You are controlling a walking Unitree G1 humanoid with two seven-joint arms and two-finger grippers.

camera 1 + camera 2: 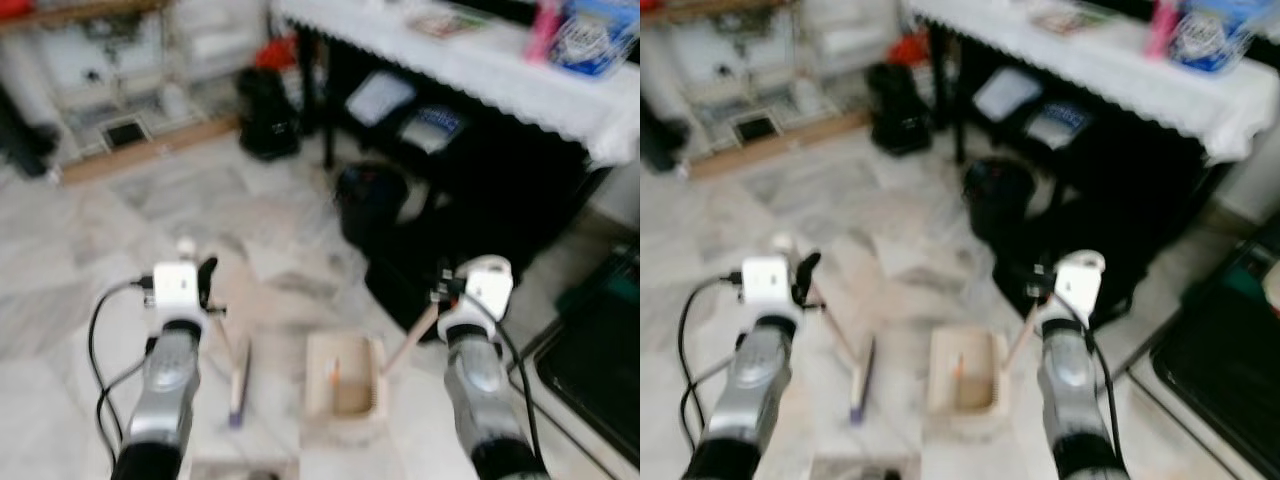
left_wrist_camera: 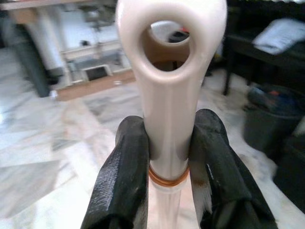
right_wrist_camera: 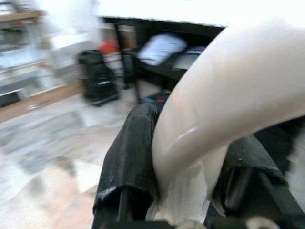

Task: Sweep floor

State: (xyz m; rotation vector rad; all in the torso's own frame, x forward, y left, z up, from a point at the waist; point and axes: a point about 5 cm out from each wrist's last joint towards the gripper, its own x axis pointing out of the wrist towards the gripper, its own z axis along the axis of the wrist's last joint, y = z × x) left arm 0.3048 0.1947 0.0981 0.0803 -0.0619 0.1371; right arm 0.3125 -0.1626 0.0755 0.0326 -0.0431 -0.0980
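With our left claw (image 2: 167, 157) clenched on the broom handle (image 2: 167, 95) and our right claw (image 3: 190, 157) on the dustpan handle (image 3: 228, 100), a hurried stroke could push dirt past the dustpan (image 1: 343, 375).

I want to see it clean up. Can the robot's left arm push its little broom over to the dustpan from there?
Probably yes. The left gripper is shut on the broom handle, and its head sits on bare floor just beside the dustpan, which the right gripper holds. Nothing lies between them.

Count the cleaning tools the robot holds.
2: the broom, handle clamped in the left gripper, and the dustpan on the floor, handle in the right gripper.
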